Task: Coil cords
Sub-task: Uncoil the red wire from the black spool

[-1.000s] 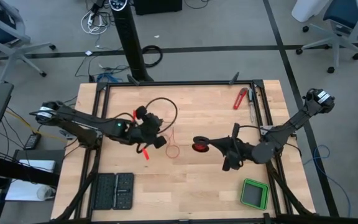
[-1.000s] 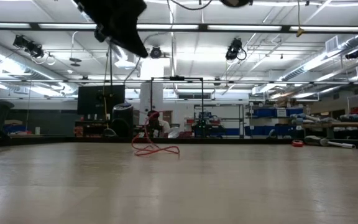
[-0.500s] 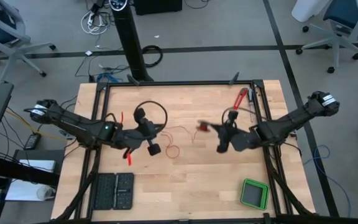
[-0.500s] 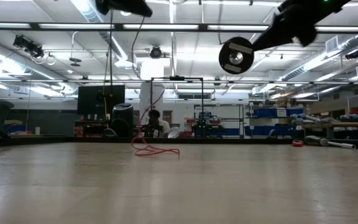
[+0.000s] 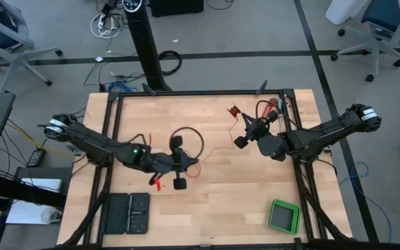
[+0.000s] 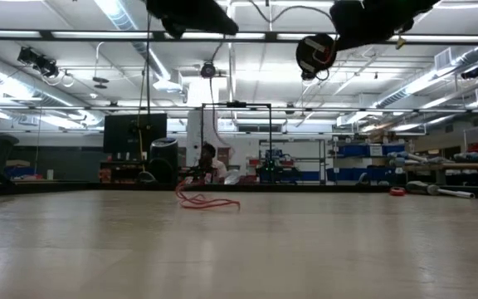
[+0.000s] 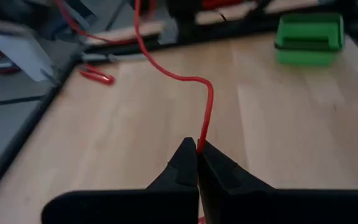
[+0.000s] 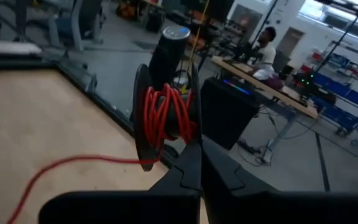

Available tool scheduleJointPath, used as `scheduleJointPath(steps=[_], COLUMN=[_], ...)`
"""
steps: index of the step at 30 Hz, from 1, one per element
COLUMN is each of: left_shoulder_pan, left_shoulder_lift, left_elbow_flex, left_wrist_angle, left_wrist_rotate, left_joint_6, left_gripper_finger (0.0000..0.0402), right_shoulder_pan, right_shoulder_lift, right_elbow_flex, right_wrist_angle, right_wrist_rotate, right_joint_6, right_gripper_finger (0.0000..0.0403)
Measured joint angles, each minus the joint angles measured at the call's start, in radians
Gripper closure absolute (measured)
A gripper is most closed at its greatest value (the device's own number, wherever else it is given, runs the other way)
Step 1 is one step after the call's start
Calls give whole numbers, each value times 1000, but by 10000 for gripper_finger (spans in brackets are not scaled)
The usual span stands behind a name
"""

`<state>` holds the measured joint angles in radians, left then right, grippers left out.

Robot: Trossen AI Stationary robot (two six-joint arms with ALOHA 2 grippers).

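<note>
The cord is a thin red wire. Part of it is wound on a small black spool and the rest runs loose to my left gripper, which is shut on it. A slack stretch of wire lies on the table. My left gripper hovers over the table's middle. My right gripper is farther back and to the right, shut on the spool, which is also up high in the low view. My left gripper pinches the loose red wire between its two fingertips, a single strand. From there the wire curves away slack over the table. My right gripper grips the spool at its fingertips; which part they hold is hidden by the fingers. The spool is lifted clear of the table, and the wire trails off it.
A green box sits at the near right corner and a black keyboard-like tray at the near left. A red-handled tool lies at the far right by the frame rail. A black cable loop arches over my left wrist.
My right gripper has carried the spool toward the table's far edge and somewhat right, rolling as it went. My left gripper has shifted toward the near edge and right, and has turned. Both have stayed shut.
</note>
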<state>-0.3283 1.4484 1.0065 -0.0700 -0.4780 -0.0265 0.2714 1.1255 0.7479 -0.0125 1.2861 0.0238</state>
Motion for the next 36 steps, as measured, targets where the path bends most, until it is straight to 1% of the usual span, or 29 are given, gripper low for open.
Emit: scheduleJointPath(steps=[5,11,14,17,21,25,27,30,32,36], left_shoulder_pan=[1,15,32,51,73,92,100,111,118,119], left_shoulder_lift=[68,76,75,75,75,74,68,52,34,-18], left_elbow_flex=[0,0,0,0,0,0,-1,-1,-1,-1], left_wrist_angle=[-21,-113,-155,-197,-231,-274,-299,-320,-328,-323], left_wrist_rotate=[1,-45,-51,-51,-59,-114,-162,-242,-286,-376], left_joint_6=[-3,-68,-96,-117,-134,-148,-161,-168,-169,-169], left_gripper_finger=[401,401,401,401,401,401,401,401,401,401], right_shoulder_pan=[27,108,160,209,271,336,366,407,425,427], right_shoulder_lift=[0,0,-3,-10,-25,-53,-74,-101,-116,-149], right_elbow_flex=[0,0,0,0,0,0,0,0,0,1], right_wrist_angle=[193,419,481,514,513,470,402,281,205,38], right_wrist_rotate=[-16,-147,-222,-275,-294,-296,-319,-382,-407,-420], right_joint_6=[-157,-379,-466,-528,-590,-634,-638,-615,-578,-469], right_gripper_finger=[403,403,403,403,403,403,403,403,403,403])
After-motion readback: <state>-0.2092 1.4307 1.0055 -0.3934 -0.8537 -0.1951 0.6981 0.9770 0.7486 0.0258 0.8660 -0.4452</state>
